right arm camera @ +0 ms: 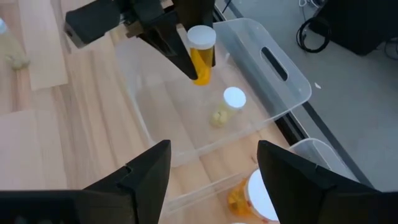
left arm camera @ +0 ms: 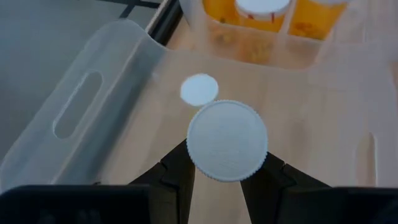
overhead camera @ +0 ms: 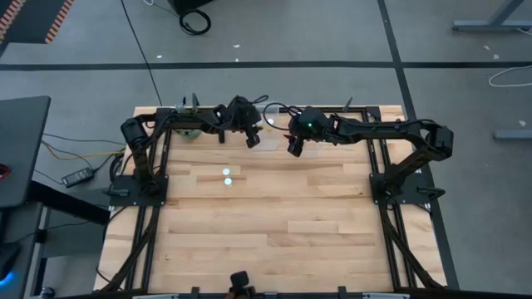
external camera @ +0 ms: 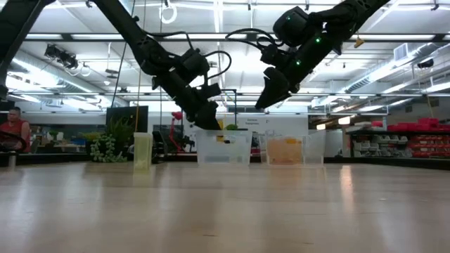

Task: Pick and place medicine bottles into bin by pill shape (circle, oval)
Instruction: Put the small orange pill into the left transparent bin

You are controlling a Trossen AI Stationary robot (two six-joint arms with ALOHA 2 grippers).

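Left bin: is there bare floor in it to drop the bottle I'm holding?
Yes. The clear bin holds only one small bottle near its handle wall; the floor toward the table is bare. The neighbouring bin is crowded. The left gripper holds the bottle above it.

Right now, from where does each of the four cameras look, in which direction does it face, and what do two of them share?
High: above the table, facing straight down; both arms show.
Low: at table-top height, facing level toward the clear bins; both arms descend from above.
Left wrist: on the left arm, looking down past the left gripper, shut on a medicine bottle.
Right wrist: on the right arm, past the open right gripper, into the bin.
Shared: both wrist views show the held bottle over the same bin.
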